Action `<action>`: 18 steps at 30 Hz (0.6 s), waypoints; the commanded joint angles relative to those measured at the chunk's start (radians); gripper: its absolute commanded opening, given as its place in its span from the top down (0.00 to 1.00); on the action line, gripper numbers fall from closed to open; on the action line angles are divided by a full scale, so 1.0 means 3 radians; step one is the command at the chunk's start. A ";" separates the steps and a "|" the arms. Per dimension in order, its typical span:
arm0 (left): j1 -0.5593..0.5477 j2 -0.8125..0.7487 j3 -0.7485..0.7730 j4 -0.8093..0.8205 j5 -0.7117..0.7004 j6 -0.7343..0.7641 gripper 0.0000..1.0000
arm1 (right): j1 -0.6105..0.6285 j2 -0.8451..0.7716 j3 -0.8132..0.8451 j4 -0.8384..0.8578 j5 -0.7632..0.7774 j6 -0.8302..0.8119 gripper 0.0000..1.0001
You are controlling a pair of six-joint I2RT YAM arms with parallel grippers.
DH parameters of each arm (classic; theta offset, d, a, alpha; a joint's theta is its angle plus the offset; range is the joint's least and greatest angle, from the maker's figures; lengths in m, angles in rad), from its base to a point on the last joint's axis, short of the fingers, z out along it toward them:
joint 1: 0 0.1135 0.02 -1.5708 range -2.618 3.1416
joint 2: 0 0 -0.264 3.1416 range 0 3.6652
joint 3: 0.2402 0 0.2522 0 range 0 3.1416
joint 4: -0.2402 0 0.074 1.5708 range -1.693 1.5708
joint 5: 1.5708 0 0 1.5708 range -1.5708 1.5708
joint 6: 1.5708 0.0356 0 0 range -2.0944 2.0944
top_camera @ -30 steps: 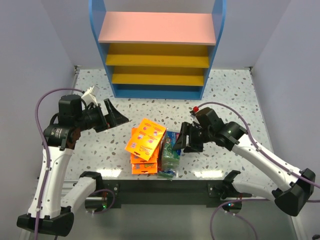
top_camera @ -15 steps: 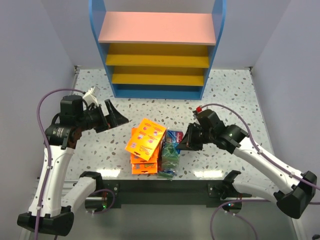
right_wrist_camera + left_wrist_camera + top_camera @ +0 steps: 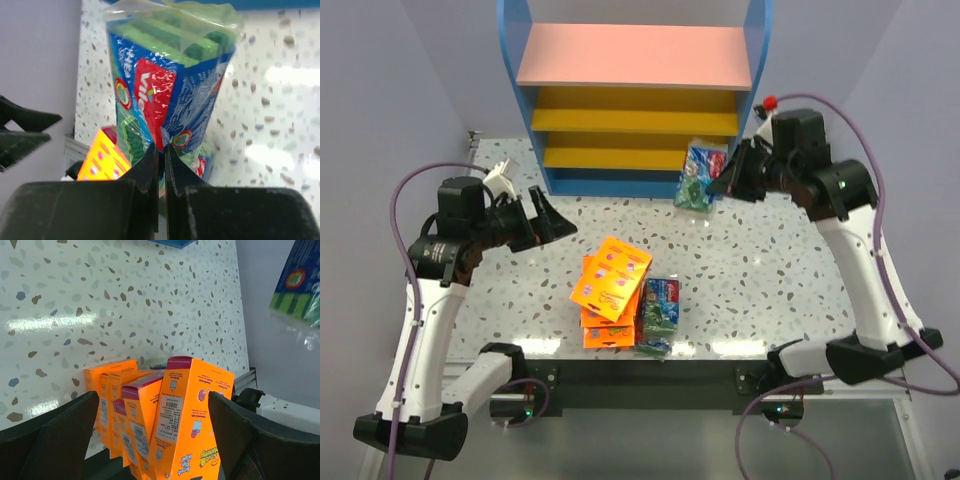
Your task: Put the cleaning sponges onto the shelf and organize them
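Green-blue sponge pack (image 3: pixel 699 176), red "Vile…" logo (image 3: pixel 152 97), pinched in right jaws; left jaws spread.

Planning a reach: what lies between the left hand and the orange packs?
Top view: only bare speckled tabletop separates left hand and flat orange packs.

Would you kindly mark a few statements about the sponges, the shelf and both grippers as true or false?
1. The right gripper is shut on a green-and-blue pack. True.
2. The orange packs lie stacked on the table. True.
3. The left gripper grips one of the orange packs. False: it is open and empty.
4. The shelf's pink top board carries sponges. False: it is bare.
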 commanded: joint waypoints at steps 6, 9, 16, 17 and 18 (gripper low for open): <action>-0.0020 -0.0018 0.0202 0.0169 0.0074 0.0031 0.04 | -0.0456 0.1592 0.2794 -0.0133 -0.0461 -0.0535 1.00; -0.0015 -0.0070 0.0202 0.0153 0.0059 0.0020 0.04 | -0.0728 0.1716 0.2575 0.0443 -0.0808 -0.0376 1.00; -0.0020 -0.0228 0.0075 0.0153 0.0033 -0.0036 0.04 | -0.0953 0.1803 0.2353 0.1651 -0.1336 -0.0177 1.00; -0.0015 -0.0259 0.0049 0.0184 0.0043 -0.0046 0.04 | -0.0964 0.1834 0.2404 0.1697 -0.1371 -0.0106 1.00; -0.0015 -0.0274 0.0024 0.0209 0.0058 -0.0076 0.04 | -0.0979 0.1864 0.2460 0.1754 -0.1382 -0.0059 1.00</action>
